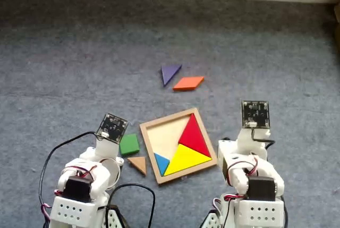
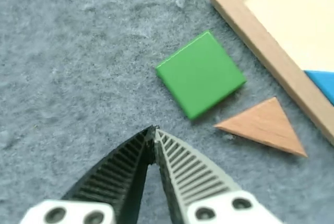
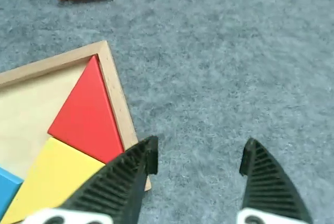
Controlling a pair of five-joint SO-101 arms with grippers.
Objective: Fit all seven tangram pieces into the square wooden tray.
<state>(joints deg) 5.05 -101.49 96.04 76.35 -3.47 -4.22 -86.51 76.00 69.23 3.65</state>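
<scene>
The square wooden tray [image 1: 150, 125] lies between the two arms and holds a red triangle [image 1: 194, 135], a yellow triangle [image 1: 186, 159] and a small blue triangle [image 1: 161, 162]. A green square [image 1: 129, 144] and a plain wooden triangle [image 1: 138, 163] lie just left of the tray, close to the left arm. In the left wrist view my left gripper [image 2: 153, 131] is shut and empty, its tips just short of the green square [image 2: 201, 74]. My right gripper [image 3: 198, 156] is open over bare carpet beside the tray's right edge [image 3: 117, 98].
A purple triangle [image 1: 170, 73] and an orange parallelogram [image 1: 188, 83] lie on the grey carpet beyond the tray. A black cable [image 1: 58, 151] loops left of the left arm. A pale wall edge runs along the far side.
</scene>
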